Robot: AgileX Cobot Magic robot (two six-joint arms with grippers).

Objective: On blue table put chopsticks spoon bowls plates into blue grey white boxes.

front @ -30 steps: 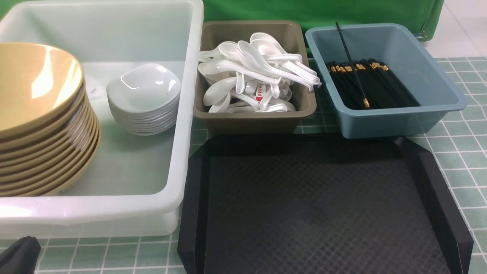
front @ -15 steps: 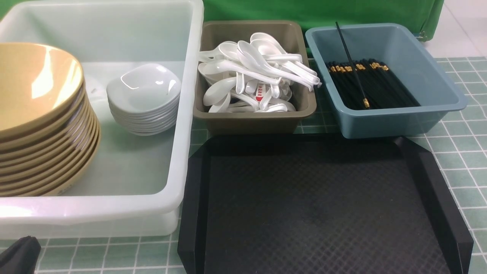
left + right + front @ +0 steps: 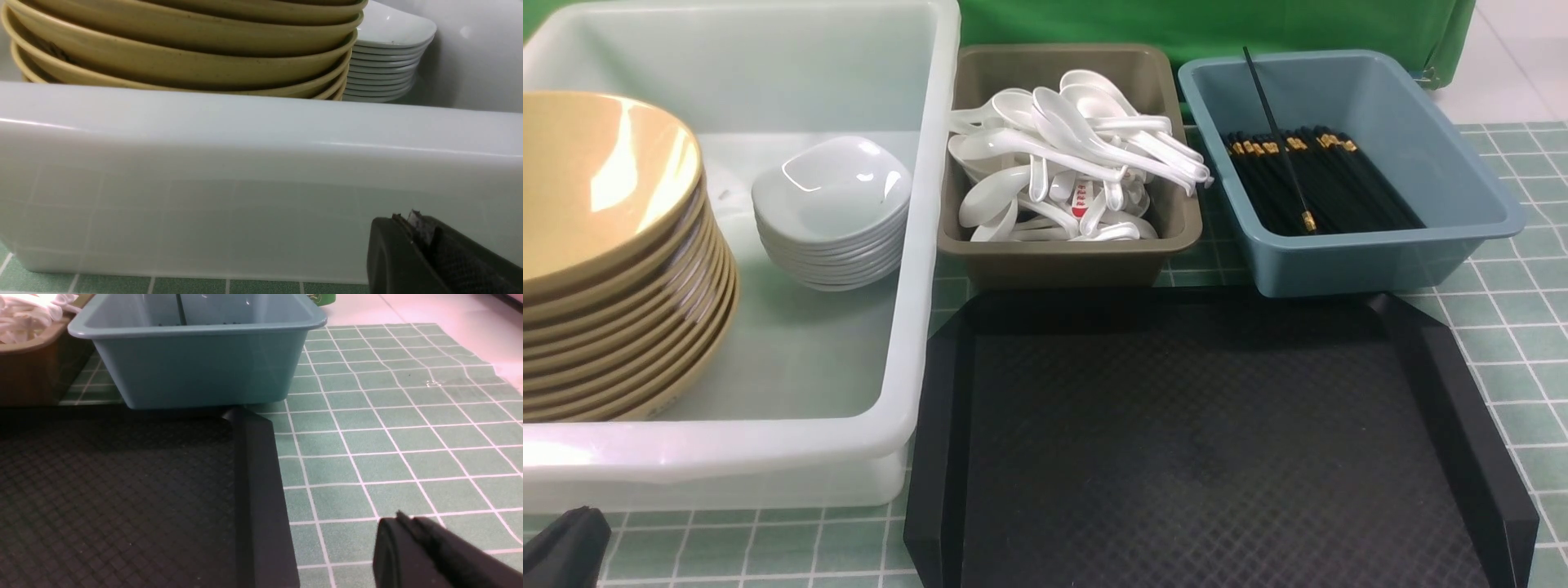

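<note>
The chopsticks (image 3: 1319, 184) lie bundled in my blue box (image 3: 1352, 167), gold tips toward the far wall, and one lone chopstick (image 3: 1278, 139) leans tilted across the bundle with its upper end against the far rim. That box sits at the far right of the green checked cloth (image 3: 1515, 327) covering the counter. Just beside it, toward my left, the grey box (image 3: 1068, 159) is heaped with white spoons (image 3: 1070, 155), a few handles poking over its right rim. Further left, the big white box (image 3: 768, 245) holds a stack of yellow bowls (image 3: 613, 269) against its left side and a stack of small white bowls (image 3: 832, 212) beside them, the two stacks near each other but apart.

In front of the grey and blue boxes the black tray (image 3: 1217, 441) lies bare, its far edge touching or nearly touching both; I cannot tell which.

My left claw (image 3: 414, 228) sits low at the near left corner, right by the white box's near wall, fingers pressed together, gripping nothing. My right claw (image 3: 408, 528) hovers over the cloth just right of the tray's right rim; only a dark tip shows, so whether it is spread or closed I cannot tell.
</note>
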